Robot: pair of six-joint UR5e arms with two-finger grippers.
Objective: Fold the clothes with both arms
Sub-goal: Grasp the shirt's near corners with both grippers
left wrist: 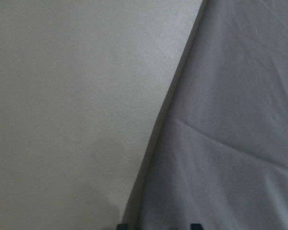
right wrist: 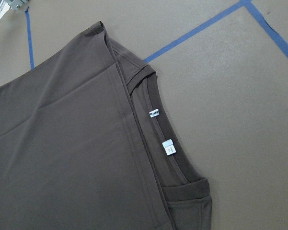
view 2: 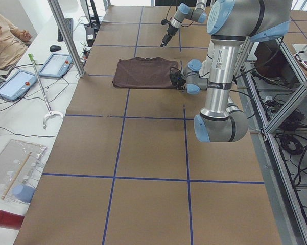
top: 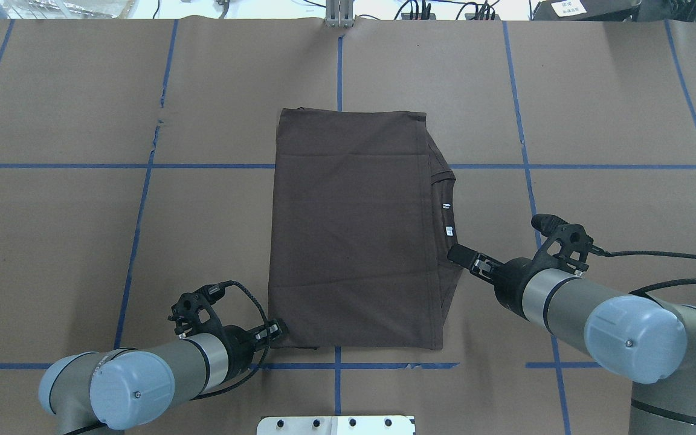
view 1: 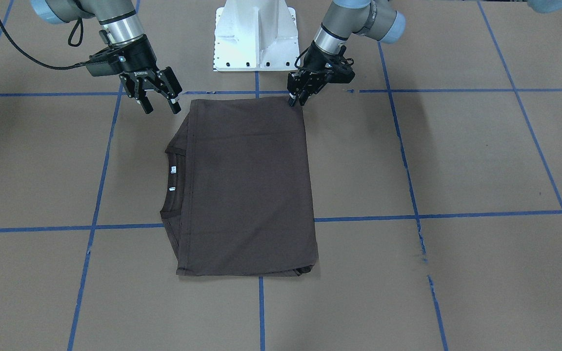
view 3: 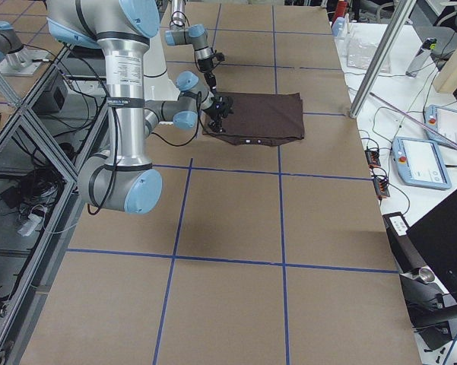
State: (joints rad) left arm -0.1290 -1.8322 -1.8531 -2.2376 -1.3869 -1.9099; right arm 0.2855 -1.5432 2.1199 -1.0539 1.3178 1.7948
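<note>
The folded T-shirt (top: pixel 354 235) is lying flat in the middle of the table (top: pixel 82 241), with its collar (right wrist: pixel 177 167) and neck tag (right wrist: pixel 167 147) pointing to the robot's right. The left claw (view 1: pixel 294 100) is sitting at the shirt's left corner on the robot's side, its tips at the fabric edge. The right claw (view 1: pixel 161 108) is hanging just off the collar side, by the right corner. The base pedestal (view 1: pixel 255 34) is standing behind both claws, between the two arms.
</note>
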